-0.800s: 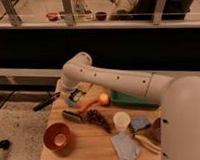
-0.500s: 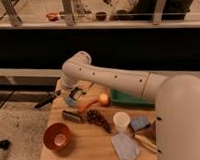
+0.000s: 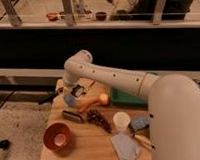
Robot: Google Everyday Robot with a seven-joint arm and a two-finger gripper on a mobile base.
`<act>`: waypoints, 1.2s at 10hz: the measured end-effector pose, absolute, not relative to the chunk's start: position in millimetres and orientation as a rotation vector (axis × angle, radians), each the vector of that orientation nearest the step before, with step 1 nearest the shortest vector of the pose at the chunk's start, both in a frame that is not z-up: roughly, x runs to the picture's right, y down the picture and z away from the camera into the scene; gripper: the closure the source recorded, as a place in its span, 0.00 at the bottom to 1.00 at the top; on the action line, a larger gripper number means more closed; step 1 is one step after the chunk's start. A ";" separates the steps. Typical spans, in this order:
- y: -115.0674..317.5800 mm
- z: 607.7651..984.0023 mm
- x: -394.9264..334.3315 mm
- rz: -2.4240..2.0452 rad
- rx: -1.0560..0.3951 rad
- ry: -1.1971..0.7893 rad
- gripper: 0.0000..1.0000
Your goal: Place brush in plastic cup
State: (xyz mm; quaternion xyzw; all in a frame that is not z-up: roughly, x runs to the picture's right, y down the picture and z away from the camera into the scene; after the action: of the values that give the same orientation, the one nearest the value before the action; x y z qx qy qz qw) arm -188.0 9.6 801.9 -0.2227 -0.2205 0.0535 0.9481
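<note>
Hanging over the far left corner of the wooden table (image 3: 91, 145), the gripper (image 3: 77, 90) sits just right of the brush (image 3: 48, 98), which juts past the table's left edge. The gripper is shut; whether it holds the brush cannot be told. The plastic cup (image 3: 121, 121) stands well apart, nearer and rightward. Since half a second ago the gripper has edged slightly right; the brush has moved along with it.
</note>
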 end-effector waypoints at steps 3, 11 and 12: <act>14.2 809.9 -183.2 0.117 -0.463 -0.443 1.00; 20.7 828.0 -176.6 0.124 -0.477 -0.426 1.00; 21.2 830.7 -176.5 0.123 -0.478 -0.422 1.00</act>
State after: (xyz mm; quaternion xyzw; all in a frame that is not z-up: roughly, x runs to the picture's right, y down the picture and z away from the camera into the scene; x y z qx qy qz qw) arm -176.5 21.2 830.7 -0.2349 -0.2075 0.0606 0.9477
